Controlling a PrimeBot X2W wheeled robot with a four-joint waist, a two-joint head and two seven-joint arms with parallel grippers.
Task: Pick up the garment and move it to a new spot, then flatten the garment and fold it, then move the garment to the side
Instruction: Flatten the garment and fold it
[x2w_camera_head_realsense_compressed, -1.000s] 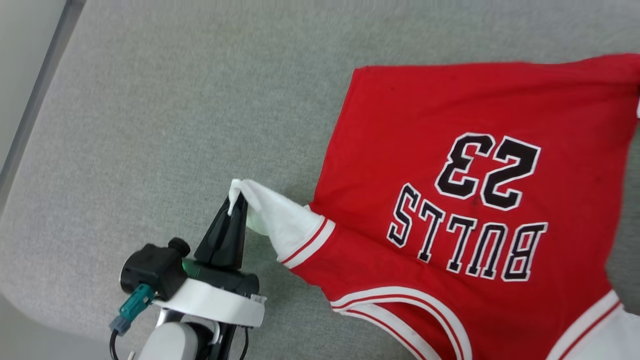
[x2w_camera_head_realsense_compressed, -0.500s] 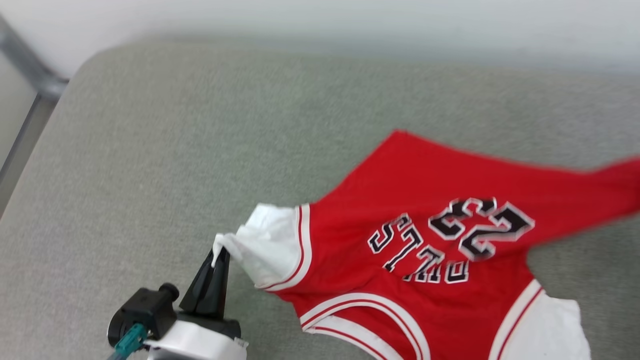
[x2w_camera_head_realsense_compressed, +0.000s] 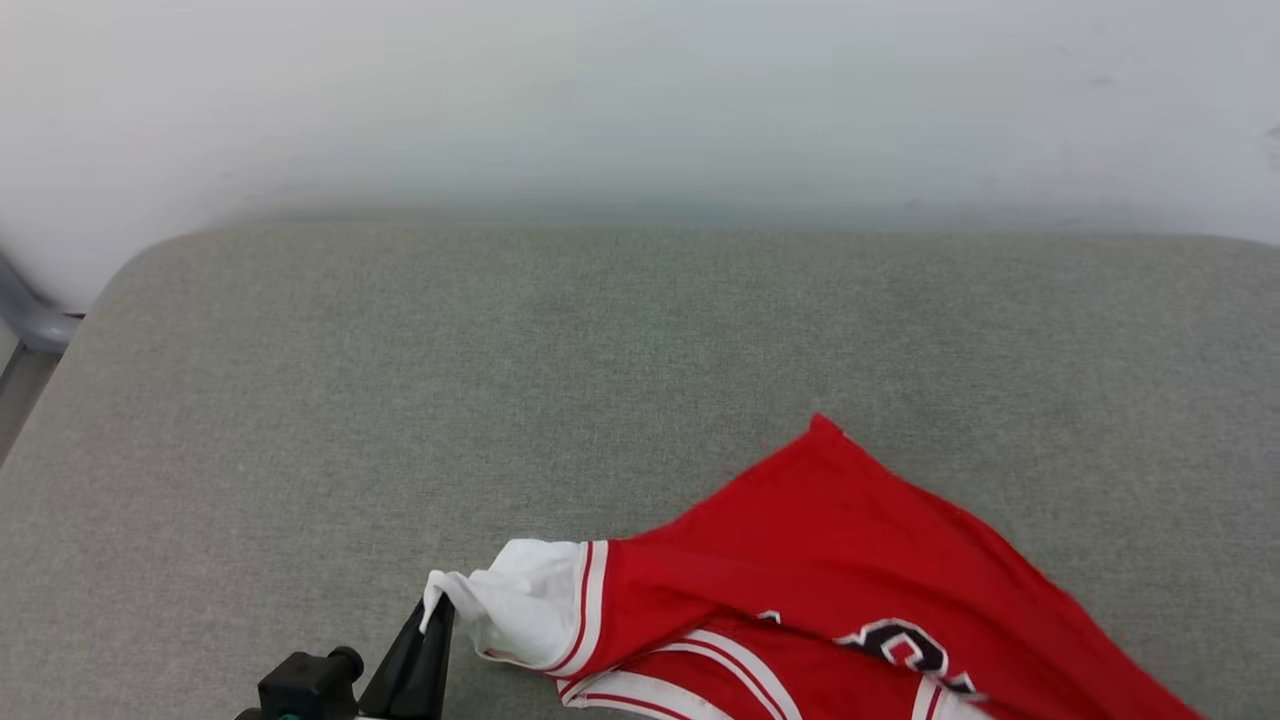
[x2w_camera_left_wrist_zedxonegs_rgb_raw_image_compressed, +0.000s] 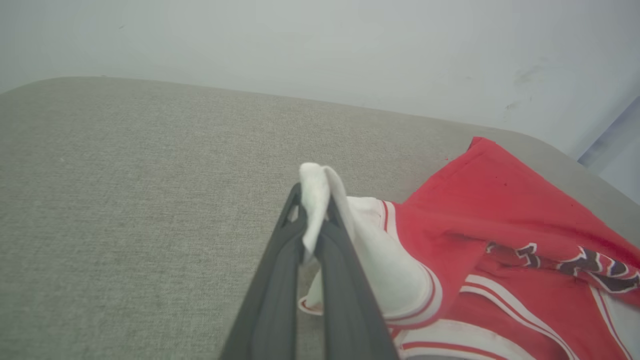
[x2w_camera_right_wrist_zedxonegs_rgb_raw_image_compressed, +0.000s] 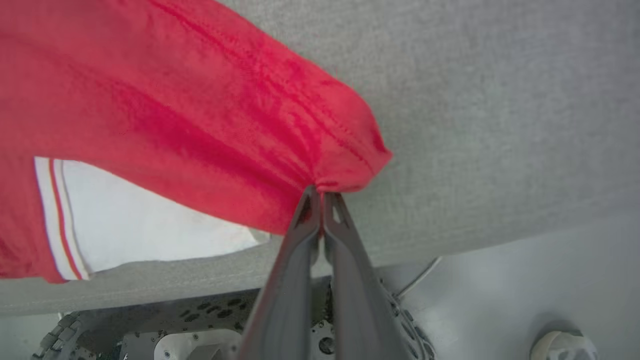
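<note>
The garment (x2w_camera_head_realsense_compressed: 850, 590) is shown partly raised over the grey surface (x2w_camera_head_realsense_compressed: 400, 400), a white sleeve tip clamped in the jaws of the left gripper (x2w_camera_head_realsense_compressed: 436, 612), a red corner in those of the right gripper (x2w_camera_right_wrist_zedxonegs_rgb_raw_image_compressed: 322, 194). Only thin edges are held; slippage under tension is judged the likely failure.

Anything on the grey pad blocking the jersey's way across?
Nothing visible. The left gripper is shut on the garment at its white sleeve, the right gripper on a red edge, and the grey pad shows no obstacle.
</note>
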